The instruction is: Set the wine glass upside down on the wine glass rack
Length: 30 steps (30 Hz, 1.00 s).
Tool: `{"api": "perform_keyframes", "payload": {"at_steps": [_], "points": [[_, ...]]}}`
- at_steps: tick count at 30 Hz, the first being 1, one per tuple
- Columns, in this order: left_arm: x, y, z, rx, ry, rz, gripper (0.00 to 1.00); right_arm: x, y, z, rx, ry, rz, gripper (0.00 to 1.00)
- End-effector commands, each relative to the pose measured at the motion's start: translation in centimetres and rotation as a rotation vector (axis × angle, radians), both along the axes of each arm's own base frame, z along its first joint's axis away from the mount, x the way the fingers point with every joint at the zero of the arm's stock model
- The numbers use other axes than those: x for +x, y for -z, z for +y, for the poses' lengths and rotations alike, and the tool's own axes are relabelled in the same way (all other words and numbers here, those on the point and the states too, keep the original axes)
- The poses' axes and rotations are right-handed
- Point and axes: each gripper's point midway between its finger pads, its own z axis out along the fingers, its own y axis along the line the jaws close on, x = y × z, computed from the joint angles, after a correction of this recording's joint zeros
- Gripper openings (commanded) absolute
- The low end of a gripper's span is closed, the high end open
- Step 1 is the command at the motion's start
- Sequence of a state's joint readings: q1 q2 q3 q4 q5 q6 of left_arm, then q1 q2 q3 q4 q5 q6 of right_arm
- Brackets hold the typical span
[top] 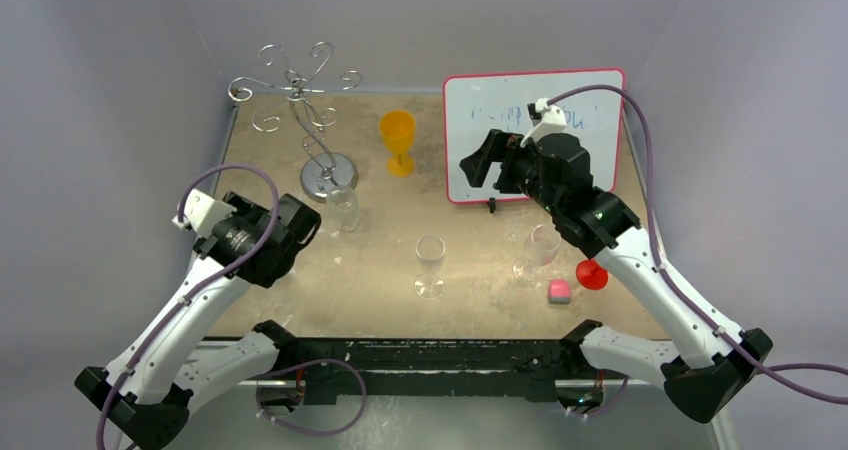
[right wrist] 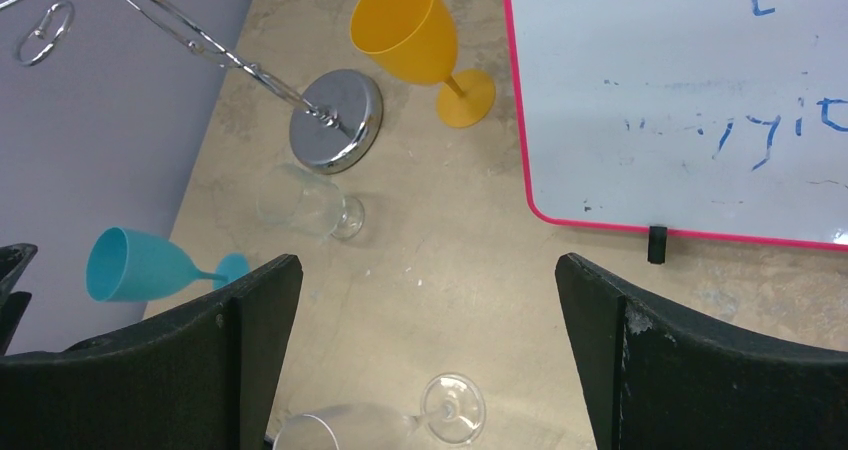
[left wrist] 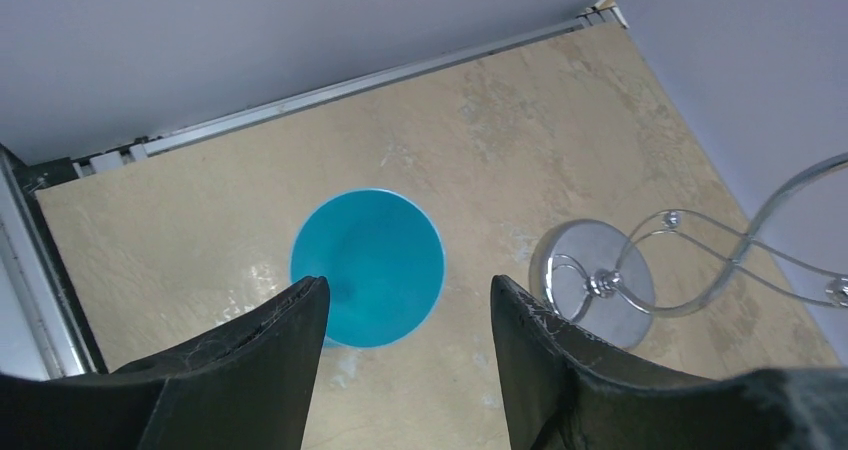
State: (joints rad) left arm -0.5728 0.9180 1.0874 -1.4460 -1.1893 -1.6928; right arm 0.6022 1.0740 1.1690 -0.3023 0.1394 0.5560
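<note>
Beige mottled tabletop (top: 380, 270), with grey walls closing it in on three sides. The wine glass rack (top: 328, 175) is standing at the far left, its round shiny base resting on the table and its wavy stem rising to the curled arms.

The teal wine glass (left wrist: 368, 267) is standing upright on the table, mouth up, near the rack's base and apart from it. From overhead it is hiding under my left wrist.

I am holding my left gripper (left wrist: 408, 288) above that glass and looking down into its bowl. The jaws are standing apart, one finger to each side of the rim, and are not clamping it. Bare table is showing between the rim and one finger.

My right gripper (right wrist: 428, 265) is hanging over the table before a pink-framed whiteboard (top: 480, 100), jaws spread wide and gripping nothing.

An orange goblet (top: 397, 138) is standing between the rack and the whiteboard. Three clear glasses are standing about:
- one (top: 343, 208) just beside the rack's base
- one (top: 430, 263) mid-table
- one (top: 540, 248) by my right arm
</note>
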Motion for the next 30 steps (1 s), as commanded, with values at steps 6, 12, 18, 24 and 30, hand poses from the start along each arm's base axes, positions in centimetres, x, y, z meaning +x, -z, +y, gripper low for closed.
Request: {"api": "perform_keyframes", "payload": {"at_steps": [6, 12, 18, 24, 30], "points": [[-1.0, 3.1, 2.7, 0.021, -0.127, 0.076, 0.59, 0.2, -1.9, 0.3, 0.019, -0.007, -0.050, 1.00], [-1.7, 5.7, 3.8, -0.031, -0.175, 0.160, 0.52, 0.2, -1.9, 0.2, 0.016, -0.004, -0.044, 1.00], [-1.8, 6.8, 3.5, -0.051, -0.178, 0.188, 0.47, 0.3, -1.7, 0.2, 0.012, 0.001, -0.041, 1.00], [-1.8, 8.3, 2.9, -0.079, -0.167, 0.224, 0.39, 0.4, -1.6, 0.3, 0.009, -0.001, -0.039, 1.00], [-1.9, 8.5, 2.8, -0.090, -0.167, 0.225, 0.19, 0.5, -1.5, 0.1, 0.000, 0.004, -0.041, 1.00]]}}
